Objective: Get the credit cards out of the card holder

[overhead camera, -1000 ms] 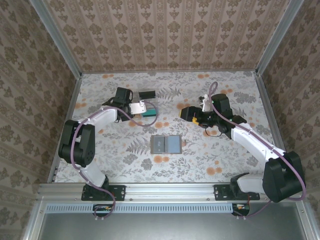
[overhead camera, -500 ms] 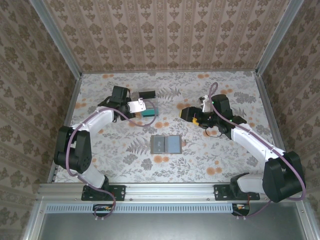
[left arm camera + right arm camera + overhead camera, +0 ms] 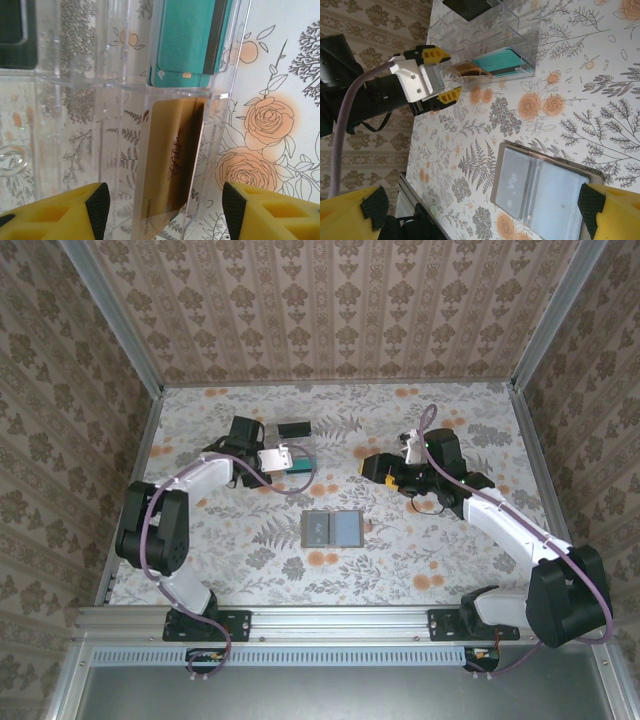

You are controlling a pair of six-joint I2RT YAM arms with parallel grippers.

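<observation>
The card holder (image 3: 332,529) lies open and flat mid-table, grey-blue inside; in the right wrist view one pocket of the card holder (image 3: 555,200) holds a grey card (image 3: 512,182) marked "Vip". A yellow-orange credit card (image 3: 170,160) stands on edge in a slot of the clear tray (image 3: 225,95), to the left of a teal card (image 3: 187,40). My left gripper (image 3: 165,210) is open, its pads on either side of that card and clear of it. In the top view the left gripper (image 3: 275,458) is at the tray. My right gripper (image 3: 372,468) hovers open, right of the tray and beyond the holder.
The clear tray (image 3: 312,452) sits at the back left, with a black item (image 3: 293,427) in its far compartment. A metal rail (image 3: 330,622) runs along the near edge. Patterned walls close in three sides. The flowered tabletop (image 3: 440,550) lies bare around the holder.
My left gripper's jaws have widened at the tray, and the yellow-orange card now stands free in its slot. The left elbow swung out and back. The right arm has not moved.
</observation>
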